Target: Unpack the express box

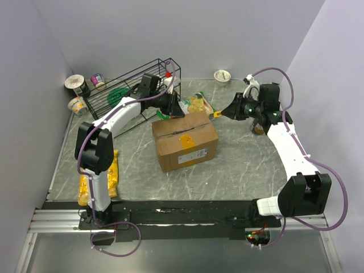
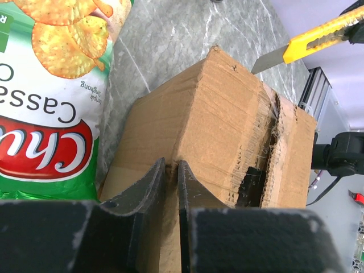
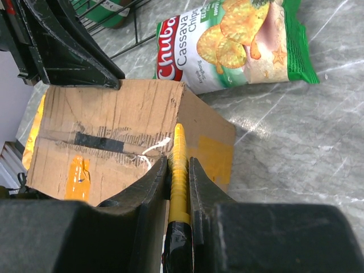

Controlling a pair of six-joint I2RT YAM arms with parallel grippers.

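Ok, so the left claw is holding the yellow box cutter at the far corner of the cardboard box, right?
No, the right claw holds the yellow box cutter at the far corner of the cardboard box; the right wrist view shows it clamped in that claw. The left claw has no cutter in it.

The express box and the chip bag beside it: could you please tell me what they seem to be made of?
Express box: brown corrugated cardboard, matte; frayed fluting shows along its top seam. Chip bag: probably glossy printed plastic film, judging by its sheen.
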